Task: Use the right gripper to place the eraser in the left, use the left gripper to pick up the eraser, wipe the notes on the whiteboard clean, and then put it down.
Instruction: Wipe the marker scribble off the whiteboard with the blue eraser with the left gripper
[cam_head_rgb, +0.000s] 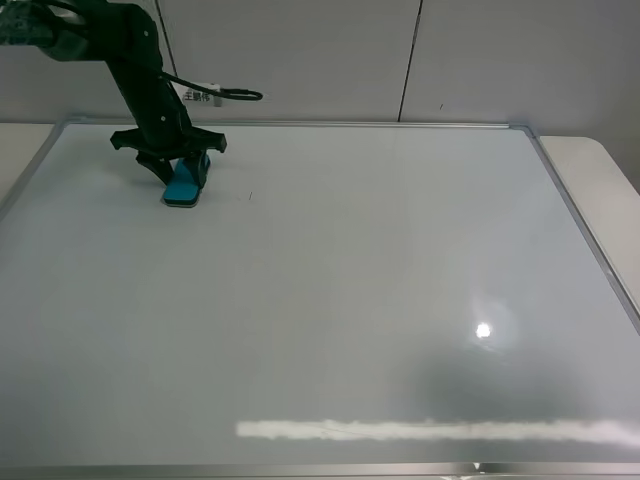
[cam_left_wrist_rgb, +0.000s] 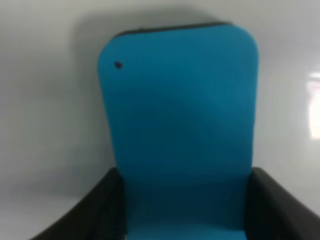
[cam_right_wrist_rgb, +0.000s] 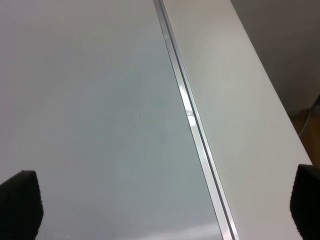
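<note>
Since the large glossy white silver-framed whiteboard (cam_head_rgb: 350, 300) lies open right of the black two-fingered left gripper (cam_head_rgb: 183, 170), only the far frame sits close; it pinches the small teal-blue oblong eraser (cam_head_rgb: 185, 187); right gripper (cam_right_wrist_rgb: 162, 202) spread, fingertips cropped.

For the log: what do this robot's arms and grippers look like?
The left arm is black and jointed, with a white tag bearing dark characters and a looping black cable. The left gripper is a black two-fingered claw. Of the right gripper only two black fingertips show; its arm is out of view.
</note>
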